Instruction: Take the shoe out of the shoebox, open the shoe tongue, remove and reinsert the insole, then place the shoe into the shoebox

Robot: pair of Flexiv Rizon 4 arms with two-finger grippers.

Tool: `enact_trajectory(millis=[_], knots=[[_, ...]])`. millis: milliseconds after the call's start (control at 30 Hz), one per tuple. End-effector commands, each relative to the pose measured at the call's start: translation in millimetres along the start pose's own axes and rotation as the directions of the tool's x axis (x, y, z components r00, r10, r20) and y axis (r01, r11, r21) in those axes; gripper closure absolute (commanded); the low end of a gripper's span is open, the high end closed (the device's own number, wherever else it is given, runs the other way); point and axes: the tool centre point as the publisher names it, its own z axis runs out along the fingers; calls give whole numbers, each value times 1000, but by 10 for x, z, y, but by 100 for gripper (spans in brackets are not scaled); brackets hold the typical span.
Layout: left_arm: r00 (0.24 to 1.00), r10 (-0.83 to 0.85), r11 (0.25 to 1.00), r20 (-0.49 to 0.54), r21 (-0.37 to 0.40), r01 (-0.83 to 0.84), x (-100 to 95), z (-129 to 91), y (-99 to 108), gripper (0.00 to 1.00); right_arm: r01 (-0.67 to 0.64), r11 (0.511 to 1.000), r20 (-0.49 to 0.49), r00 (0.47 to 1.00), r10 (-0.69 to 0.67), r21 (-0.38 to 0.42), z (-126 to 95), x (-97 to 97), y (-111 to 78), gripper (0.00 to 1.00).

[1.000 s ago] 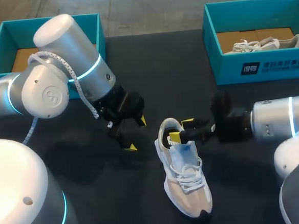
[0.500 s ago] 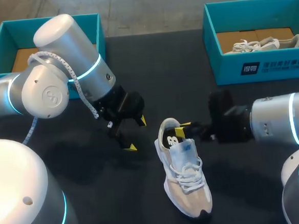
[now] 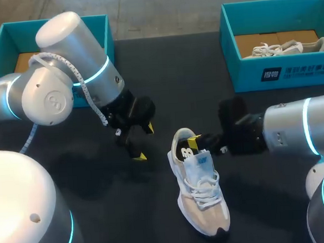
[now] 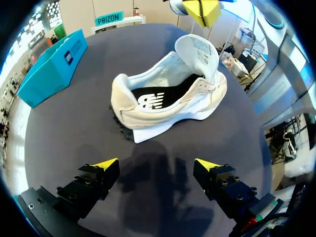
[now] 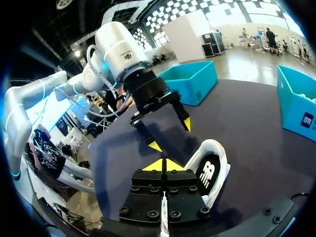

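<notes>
**Shoe stands on the table, outside both boxes**

The dark table (image 3: 192,69) carries two teal boxes. The left shoebox (image 3: 11,34) is behind the left arm (image 3: 64,78). The right shoebox (image 3: 281,74) holds another pale shoe (image 3: 282,48). The right arm (image 3: 302,131) comes in low from the right side.

The white shoe (image 3: 199,191) stands on its sole between the two grippers, with its tongue (image 4: 197,47) raised and the dark insole (image 4: 158,96) visible inside. The left gripper (image 4: 157,164) hovers near the heel, its fingers spread wide and holding nothing. The right gripper (image 5: 163,165) is just beside the top of the tongue, its yellow tips pressed together with nothing between them.
</notes>
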Motion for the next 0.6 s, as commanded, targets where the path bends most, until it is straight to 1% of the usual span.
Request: enact_trajectory(millis=[33, 100, 167, 233, 267, 400, 433, 467, 500, 533, 567, 600], knots=[[1000, -17, 1000, 8, -5, 17, 99, -229, 103, 0, 1, 999, 312, 950, -13, 37, 201, 81, 111, 100], [999, -33, 999, 13, -8, 34, 110, -263, 155, 0, 2, 999, 322, 947, -15, 40, 222, 92, 115, 100], [999, -41, 999, 16, -10, 41, 121, -284, 201, 0, 1, 999, 363, 932, -18, 48, 236, 112, 115, 100], [998, -53, 999, 22, -11, 53, 132, -309, 245, 0, 4, 999, 377, 926, -24, 54, 252, 134, 111, 100], [998, -56, 998, 23, -11, 57, 139, -326, 275, 0, 3, 998, 404, 914, -27, 61, 259, 151, 107, 100], [996, -79, 997, 42, -12, 80, 164, -419, 384, 0, -15, 997, 458, 889, -23, 78, 277, 183, 91, 100], [995, -87, 996, 51, -18, 88, 171, -439, 406, 0, -22, 997, 464, 885, -16, 77, 279, 184, 87, 90], [994, -91, 996, 55, -20, 92, 176, -458, 427, 0, -30, 997, 479, 878, -8, 73, 284, 181, 80, 66], [995, -91, 996, 51, -18, 92, 184, -479, 446, 0, -39, 997, 496, 868, -2, 71, 288, 172, 73, 56], [995, -91, 996, 50, -17, 92, 191, -494, 458, 0, -47, 997, 508, 861, 7, 67, 294, 159, 65, 41], [994, -96, 995, 52, -19, 97, 197, -509, 471, 0, -57, 996, 523, 852, 16, 62, 299, 149, 58, 13], [994, -98, 995, 51, -20, 99, 204, -526, 485, 0, -62, 996, 532, 846, 19, 63, 308, 135, 47, 0]])
